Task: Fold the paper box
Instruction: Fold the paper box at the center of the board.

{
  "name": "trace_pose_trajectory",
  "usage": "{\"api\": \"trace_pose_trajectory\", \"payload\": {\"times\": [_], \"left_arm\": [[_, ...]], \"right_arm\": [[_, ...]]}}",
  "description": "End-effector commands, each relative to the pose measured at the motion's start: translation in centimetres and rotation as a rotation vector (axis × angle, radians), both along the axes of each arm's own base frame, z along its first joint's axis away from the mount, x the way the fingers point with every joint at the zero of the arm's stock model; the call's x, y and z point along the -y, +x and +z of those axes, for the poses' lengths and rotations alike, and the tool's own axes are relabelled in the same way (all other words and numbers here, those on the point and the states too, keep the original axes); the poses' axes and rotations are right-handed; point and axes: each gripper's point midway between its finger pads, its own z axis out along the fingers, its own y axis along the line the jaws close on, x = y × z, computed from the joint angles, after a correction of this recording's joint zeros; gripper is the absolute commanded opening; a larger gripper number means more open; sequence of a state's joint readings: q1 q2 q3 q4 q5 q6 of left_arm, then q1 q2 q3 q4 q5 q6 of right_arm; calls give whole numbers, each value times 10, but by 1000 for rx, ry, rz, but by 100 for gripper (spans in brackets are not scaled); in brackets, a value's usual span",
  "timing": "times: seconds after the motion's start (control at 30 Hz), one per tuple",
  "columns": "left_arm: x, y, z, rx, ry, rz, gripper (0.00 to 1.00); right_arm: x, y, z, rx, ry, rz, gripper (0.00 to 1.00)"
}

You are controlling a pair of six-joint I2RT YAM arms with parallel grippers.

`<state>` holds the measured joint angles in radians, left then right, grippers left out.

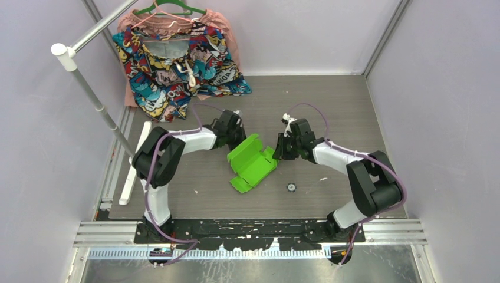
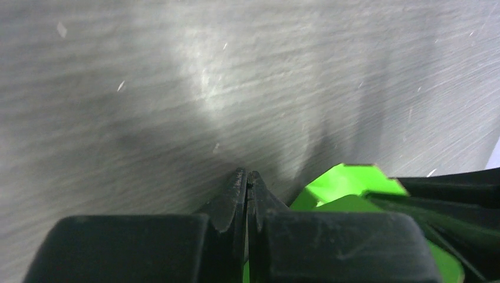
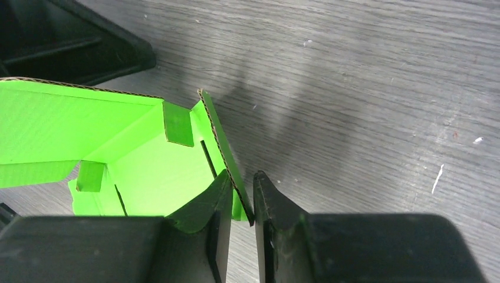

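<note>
Green paper box (image 1: 252,163) runs 7 to 1 o'clock; right end effector (image 3: 242,190) straddles its 3 o'clock wall, left end effector (image 2: 247,178) shut at 11.

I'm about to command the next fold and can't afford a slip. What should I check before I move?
1. State of left gripper: shut, ok. Whether it pinches card: cannot tell.
2. Fingers of right gripper straddle the box's side wall: ok.
3. Firm clamp on that wall: not yet.
4. The paper box partly formed, walls raised: ok.
5. The small round object lies apart from the box: ok.
</note>
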<state>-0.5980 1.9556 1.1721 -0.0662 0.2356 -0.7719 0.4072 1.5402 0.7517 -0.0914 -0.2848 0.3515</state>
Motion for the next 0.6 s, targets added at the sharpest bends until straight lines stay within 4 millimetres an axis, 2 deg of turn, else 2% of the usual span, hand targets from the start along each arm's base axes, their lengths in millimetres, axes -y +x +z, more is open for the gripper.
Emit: {"api": "trace_pose_trajectory", "payload": {"times": [0.0,0.2,0.33,0.43,0.57], "left_arm": [[-21,-10,31,72,29,0,2],[-73,-27,34,33,97,82,2],[-106,-49,33,9,160,135,2],[-119,-68,36,0,166,161,2],[-129,-91,31,-38,155,195,2]], "right_arm": [[-5,10,25,127,-25,-33,24],[2,2,25,190,-156,-83,23],[11,-1,23,190,-185,-136,23],[16,-4,18,180,-197,-168,22],[18,-5,16,179,-205,-203,22]]}}
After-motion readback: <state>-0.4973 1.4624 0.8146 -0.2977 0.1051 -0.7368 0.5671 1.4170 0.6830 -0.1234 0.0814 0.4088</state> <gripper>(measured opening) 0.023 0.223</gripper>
